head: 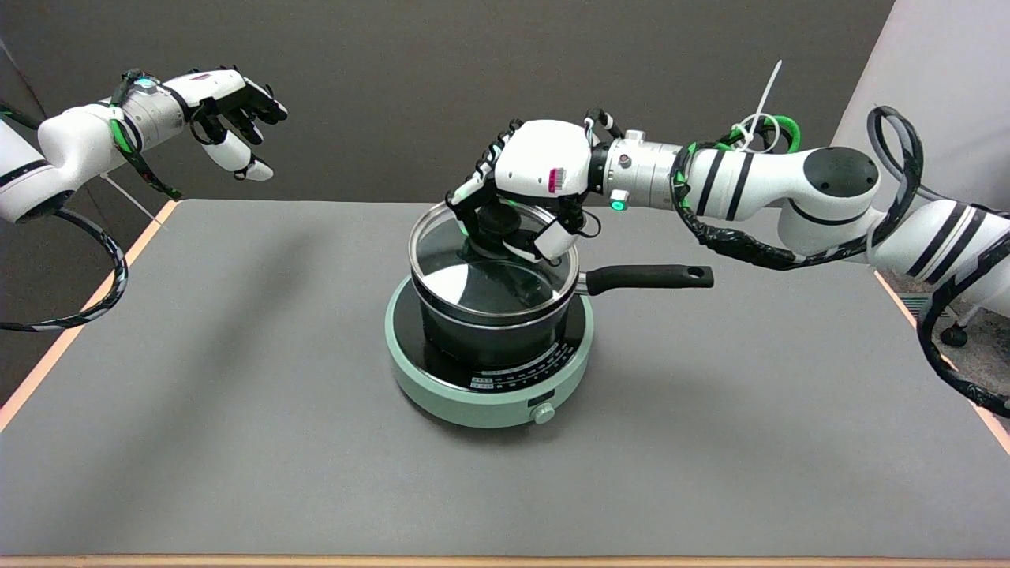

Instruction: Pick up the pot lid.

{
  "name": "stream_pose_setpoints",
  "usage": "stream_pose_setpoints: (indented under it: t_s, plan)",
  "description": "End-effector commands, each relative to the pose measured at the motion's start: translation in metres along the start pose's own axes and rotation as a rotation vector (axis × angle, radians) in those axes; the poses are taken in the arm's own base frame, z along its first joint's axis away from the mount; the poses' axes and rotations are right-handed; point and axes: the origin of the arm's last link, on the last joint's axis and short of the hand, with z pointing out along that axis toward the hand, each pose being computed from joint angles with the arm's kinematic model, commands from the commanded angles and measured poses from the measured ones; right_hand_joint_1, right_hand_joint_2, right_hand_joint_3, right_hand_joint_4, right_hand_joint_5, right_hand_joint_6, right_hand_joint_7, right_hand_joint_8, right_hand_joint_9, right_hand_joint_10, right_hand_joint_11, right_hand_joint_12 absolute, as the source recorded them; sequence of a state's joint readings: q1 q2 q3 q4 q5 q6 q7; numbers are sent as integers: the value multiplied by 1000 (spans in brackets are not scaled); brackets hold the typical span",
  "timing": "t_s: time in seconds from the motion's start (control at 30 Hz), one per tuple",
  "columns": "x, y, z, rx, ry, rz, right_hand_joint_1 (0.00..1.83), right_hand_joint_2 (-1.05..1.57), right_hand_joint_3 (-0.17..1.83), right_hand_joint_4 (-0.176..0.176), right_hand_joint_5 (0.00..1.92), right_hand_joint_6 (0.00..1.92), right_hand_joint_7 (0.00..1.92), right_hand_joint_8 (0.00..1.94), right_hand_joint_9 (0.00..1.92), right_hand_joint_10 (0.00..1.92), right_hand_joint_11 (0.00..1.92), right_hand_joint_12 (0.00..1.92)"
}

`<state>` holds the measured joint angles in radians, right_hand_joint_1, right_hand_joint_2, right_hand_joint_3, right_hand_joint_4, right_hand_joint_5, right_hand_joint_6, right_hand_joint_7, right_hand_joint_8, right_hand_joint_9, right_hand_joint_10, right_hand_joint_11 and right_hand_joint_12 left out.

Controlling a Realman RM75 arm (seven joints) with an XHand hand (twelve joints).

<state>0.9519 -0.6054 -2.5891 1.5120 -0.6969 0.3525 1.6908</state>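
The glass pot lid (473,276) has a metal rim and a black knob (499,225). It lies over a black saucepan (485,331) and looks tilted, with its far edge raised and its near edge at the pan's rim. My right hand (530,185) comes in from the right and sits on top of the lid. Its fingers are curled around the knob and grip it. The pan stands on a mint-green induction cooker (442,390) in the middle of the grey table (237,442).
The pan's long black handle (647,276) sticks out to the right, under my right forearm. The idle left hand (229,110) hangs in the air at the upper left. The cooker's dial (543,412) faces the table's near edge.
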Motion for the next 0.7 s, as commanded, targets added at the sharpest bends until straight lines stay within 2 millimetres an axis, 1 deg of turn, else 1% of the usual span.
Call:
stream_pose_setpoints:
  t_s: [0.03,0.23,0.57,0.7]
  plan:
    - [15,11,-3,-24,27,60,1353,885,590,176,638,1261,861,1357,802,1647,687,1271]
    - [18,21,-6,-53,27,53,1354,884,589,176,645,1262,863,1354,806,1654,695,1278]
    - [15,29,-12,-77,16,61,1354,883,589,176,648,1263,864,1351,813,1663,697,1285]
    - [18,36,-17,-95,32,91,1358,864,614,176,648,1264,877,1343,809,1665,694,1279]
